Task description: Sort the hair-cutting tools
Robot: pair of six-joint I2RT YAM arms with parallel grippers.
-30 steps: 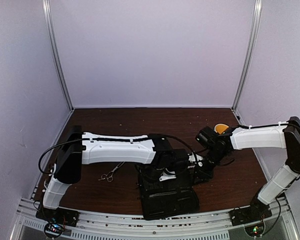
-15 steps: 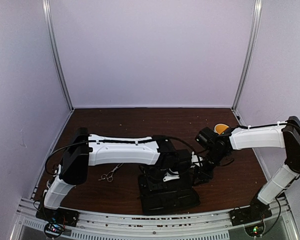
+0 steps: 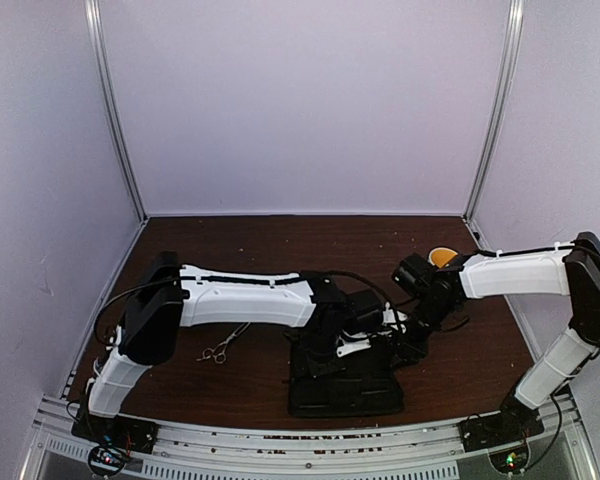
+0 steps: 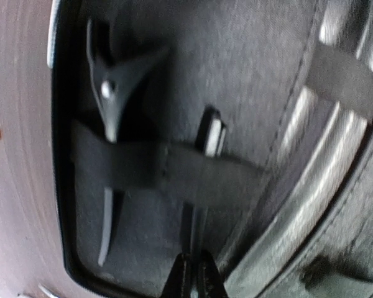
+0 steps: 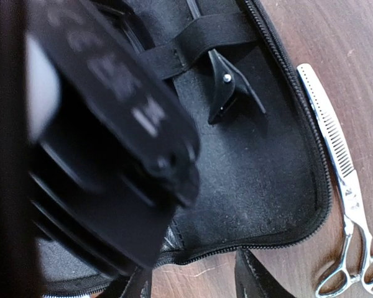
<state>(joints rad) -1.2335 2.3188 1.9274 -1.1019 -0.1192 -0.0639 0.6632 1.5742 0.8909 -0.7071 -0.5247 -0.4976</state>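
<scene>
Change: the zip case (image 3: 345,392) lay flat and square to the near edge, where a second before it had sat skewed and bunched; the left arm had stretched further over it, and the right arm had barely shifted.
Meaning: judged from this, the case was settled for loading and the sort was part done.
Left gripper (image 4: 194,277): closed, fingertips together, low inside the case. Whether it nipped the end of the narrow black piece (image 4: 209,133) right in front of it could not be told.
Right gripper (image 5: 194,271): fingers apart at the case's zipped edge. Whether they pinned that edge could not be told, because a blurred black body filled most of the wrist view.
Stowed: a black clip (image 4: 112,93) and the narrow black piece, both under the elastic strap (image 4: 161,171).
Left out: the toothed scissors (image 5: 339,177), just beside the case's edge, and the plain scissors (image 3: 220,349), well apart to the left under the left arm.
Surface (image 3: 230,250): dark brown wood, speckled, with an orange object (image 3: 443,256) at the far right.
Room: pale lilac walls (image 3: 300,100) on three sides.
</scene>
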